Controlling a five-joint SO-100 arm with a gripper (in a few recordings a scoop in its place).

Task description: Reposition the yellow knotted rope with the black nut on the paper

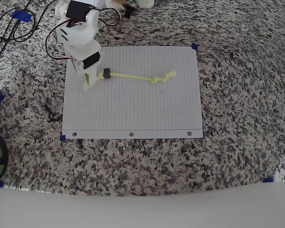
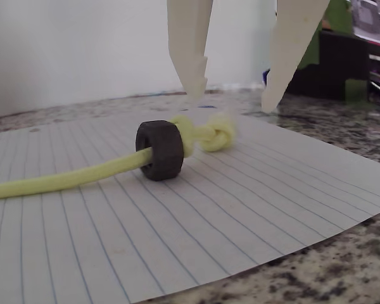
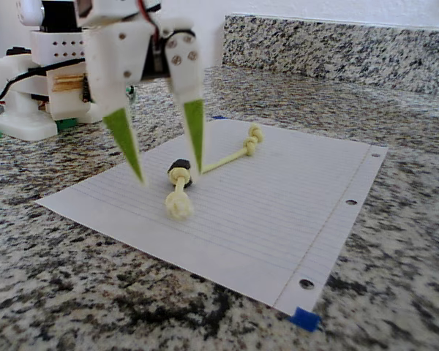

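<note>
Open gripper is hovering over the limp, light rope on the paper; its end knot beside the nut looks the best hold.

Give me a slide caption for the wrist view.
Open gripper above the knotted end of the thin yellow rope, threaded through a black nut on white lined paper.

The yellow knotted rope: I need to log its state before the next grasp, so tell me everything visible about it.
The yellow knotted rope is a thin, pale yellow-green cord lying flat and nearly straight on the paper, knotted at both ends. A black nut is threaded on beside one end knot. The open gripper hovers over that end, fingers not touching it.
</note>
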